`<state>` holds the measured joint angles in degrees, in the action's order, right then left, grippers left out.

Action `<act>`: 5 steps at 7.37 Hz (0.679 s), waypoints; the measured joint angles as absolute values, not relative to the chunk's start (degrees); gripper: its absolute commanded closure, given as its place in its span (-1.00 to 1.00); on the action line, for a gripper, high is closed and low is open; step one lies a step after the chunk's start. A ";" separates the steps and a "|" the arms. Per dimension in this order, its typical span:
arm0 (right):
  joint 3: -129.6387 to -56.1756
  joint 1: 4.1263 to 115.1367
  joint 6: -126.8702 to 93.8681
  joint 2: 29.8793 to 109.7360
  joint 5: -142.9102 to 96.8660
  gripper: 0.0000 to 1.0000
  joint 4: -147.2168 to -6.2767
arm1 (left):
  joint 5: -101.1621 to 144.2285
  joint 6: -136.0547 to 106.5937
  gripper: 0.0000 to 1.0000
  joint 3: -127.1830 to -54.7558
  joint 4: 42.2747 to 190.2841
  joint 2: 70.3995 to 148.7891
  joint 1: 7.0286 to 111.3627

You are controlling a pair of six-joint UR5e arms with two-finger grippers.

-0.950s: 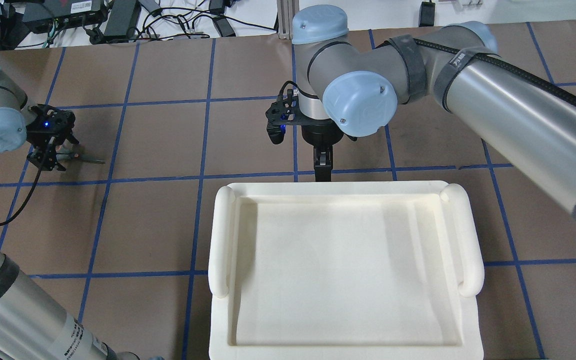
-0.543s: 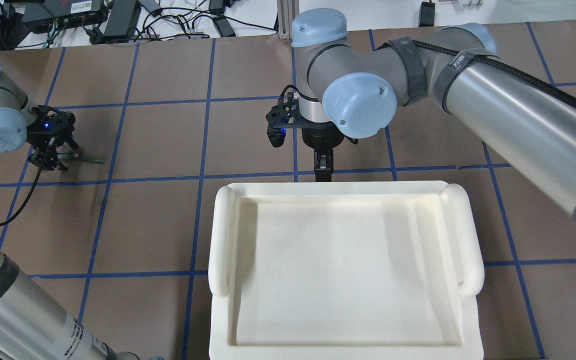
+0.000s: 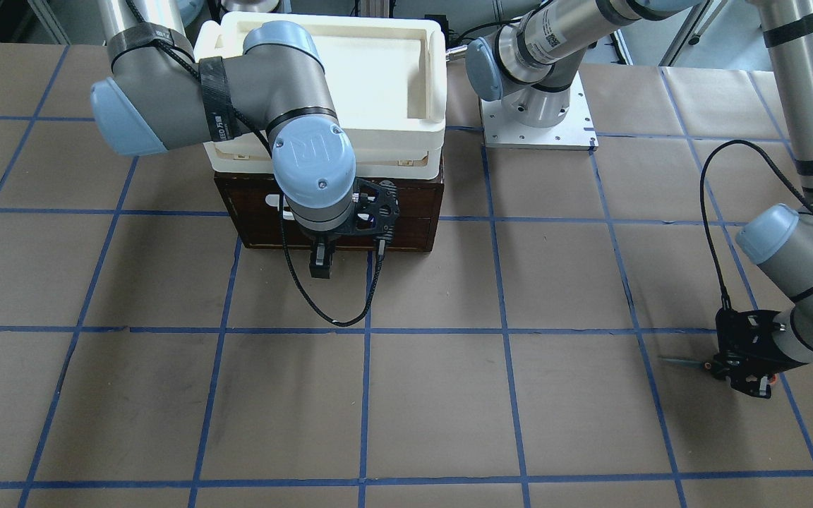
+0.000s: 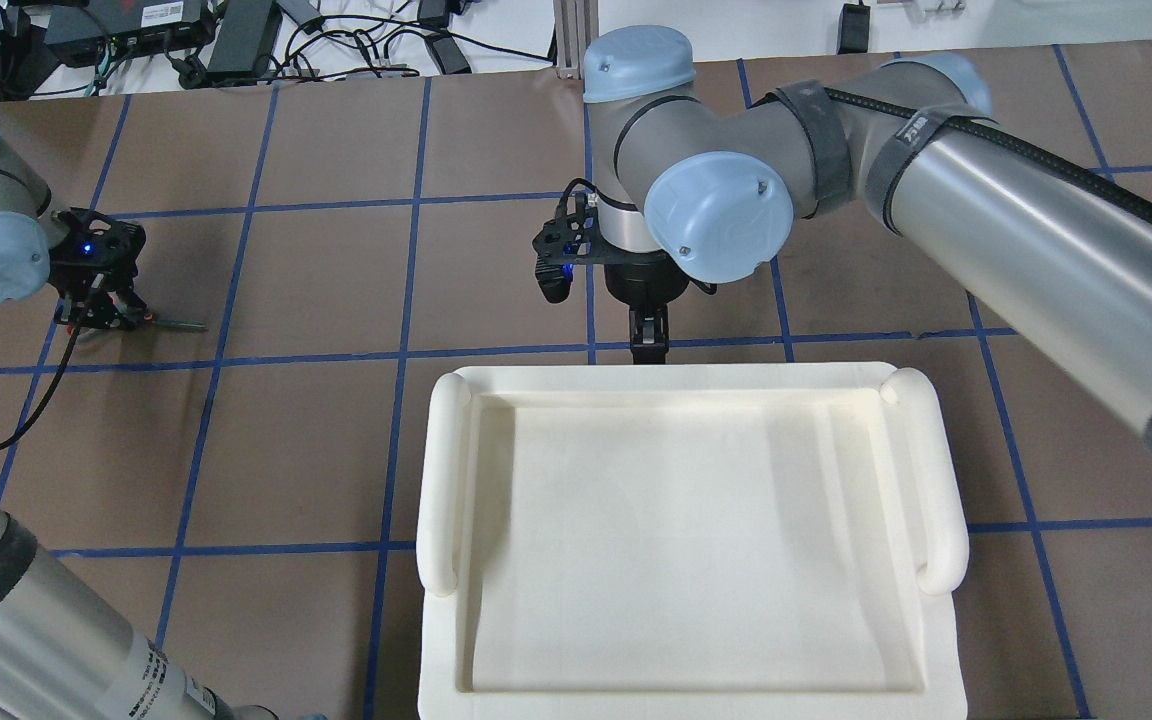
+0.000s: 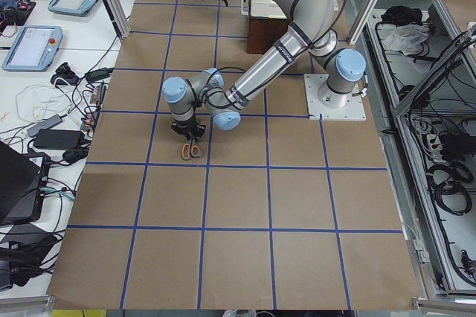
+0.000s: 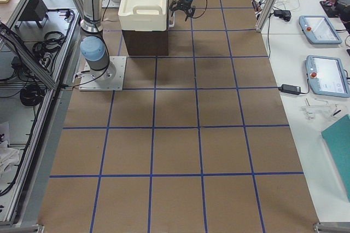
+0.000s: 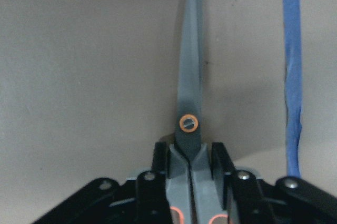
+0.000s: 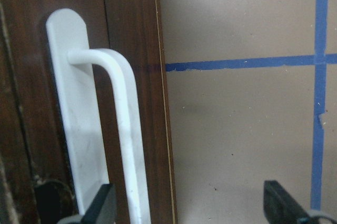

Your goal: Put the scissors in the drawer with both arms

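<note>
Scissors (image 7: pixel 189 103) lie at the bench's (image 4: pixel 336 450) far left, blades closed and pointing straight out from the left claw (image 7: pixel 189 153), long axis in line with it. That claw is closed on the grey shanks just behind the pivot. The drawer (image 8: pixel 131 24) stands well apart, under a cream tray (image 4: pixel 446 480), with the right arm far nearer it. The right claw (image 8: pixel 189 211) is spread wide and holds nothing; the white bar handle (image 8: pixel 124 145) runs just inside one finger (image 8: pixel 102 208). The scissor loops are cut off at the frame edge. Whether the scissors are clear of the bench cannot be told. The drawer interior is hidden.
</note>
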<state>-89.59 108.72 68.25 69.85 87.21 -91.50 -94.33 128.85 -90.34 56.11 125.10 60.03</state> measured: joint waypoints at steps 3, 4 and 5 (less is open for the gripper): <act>-90.17 108.72 69.10 69.87 87.26 -1.00 -91.57 | -94.35 128.79 1.00 -89.98 59.39 121.47 61.76; -90.29 108.72 69.30 69.84 87.29 -1.00 -91.58 | -94.23 128.77 1.00 -89.95 60.67 119.63 62.08; -90.54 108.72 69.65 69.76 87.31 -1.00 -91.60 | -94.14 128.70 1.00 -89.73 62.21 117.67 62.46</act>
